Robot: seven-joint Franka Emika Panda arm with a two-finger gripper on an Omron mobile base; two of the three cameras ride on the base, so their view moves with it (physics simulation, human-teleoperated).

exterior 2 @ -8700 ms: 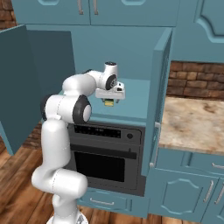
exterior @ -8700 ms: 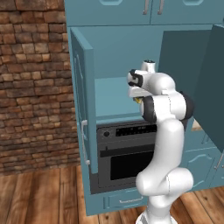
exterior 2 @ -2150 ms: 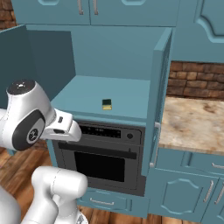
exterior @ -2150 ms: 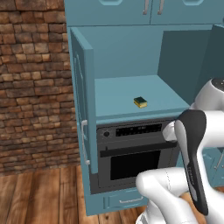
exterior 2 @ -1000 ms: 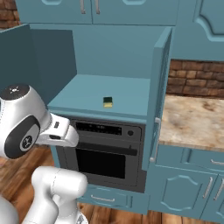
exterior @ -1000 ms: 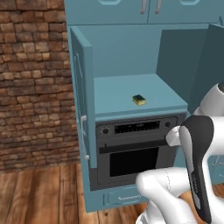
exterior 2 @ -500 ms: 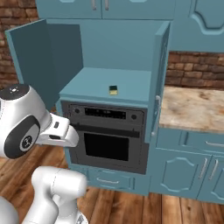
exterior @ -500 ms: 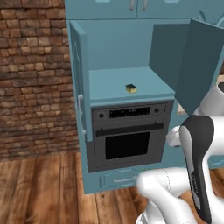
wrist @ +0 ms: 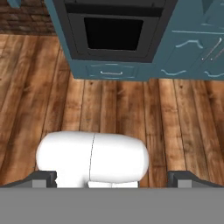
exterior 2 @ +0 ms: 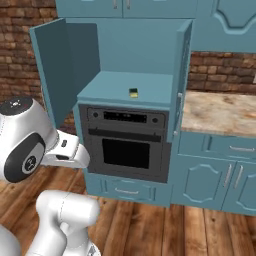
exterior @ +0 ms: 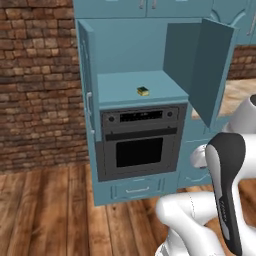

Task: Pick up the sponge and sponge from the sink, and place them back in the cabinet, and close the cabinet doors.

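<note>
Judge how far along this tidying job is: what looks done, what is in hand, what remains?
Done: one small yellow-and-green sponge lies on the teal shelf above the black oven. In hand: nothing; the gripper is open, pointing at the wooden floor. Left: the second sponge, and closing the two teal cabinet doors, which stand open.

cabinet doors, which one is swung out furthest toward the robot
The right-hand cabinet door, beside the marble counter. The left door stands wide open, edge-on.

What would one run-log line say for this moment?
small yellow-green sponge: on teal cabinet shelf | tall teal doors: open | gripper: open, empty, facing floor
</note>
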